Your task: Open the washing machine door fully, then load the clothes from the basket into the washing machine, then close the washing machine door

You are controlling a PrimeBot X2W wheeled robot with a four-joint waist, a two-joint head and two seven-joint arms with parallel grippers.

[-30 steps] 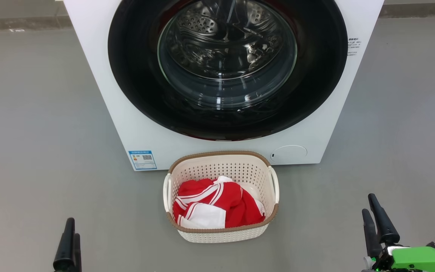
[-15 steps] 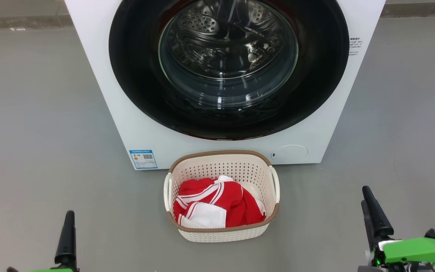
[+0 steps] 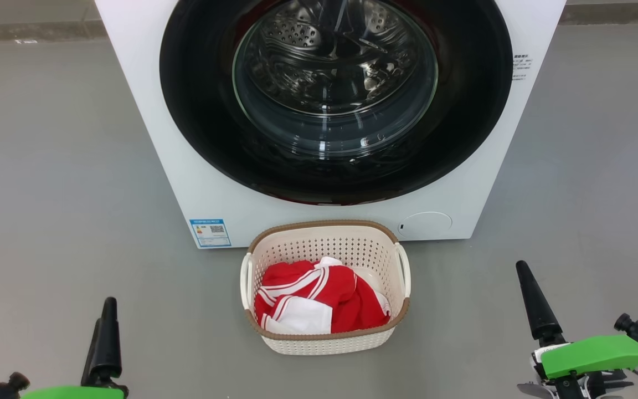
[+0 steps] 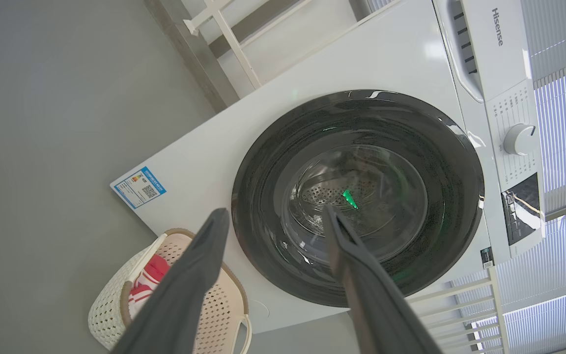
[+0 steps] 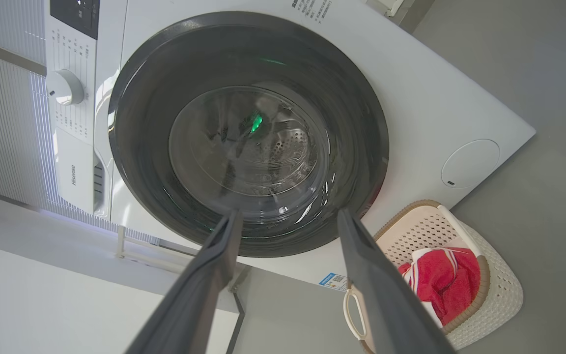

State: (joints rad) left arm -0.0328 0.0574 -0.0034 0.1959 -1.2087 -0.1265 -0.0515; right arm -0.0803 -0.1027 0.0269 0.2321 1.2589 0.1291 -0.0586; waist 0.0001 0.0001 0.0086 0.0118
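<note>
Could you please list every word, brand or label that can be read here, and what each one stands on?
"Hisense": on the top panel of the washing machine.
The blue label sticker low on its front: too small to read.
The small print at the front's upper corner: too small.
The markings around the dial: too small.

The head view looks forward and down at the washing machine (image 3: 241, 216), its door (image 3: 197, 138) near, at 12 o'clock, the basket (image 3: 324, 344) towards 6. Both wrist views, rolled sideways, look from lower down at that same door: basket at 7 o'clock for the left, 4 o'clock for the right
</note>
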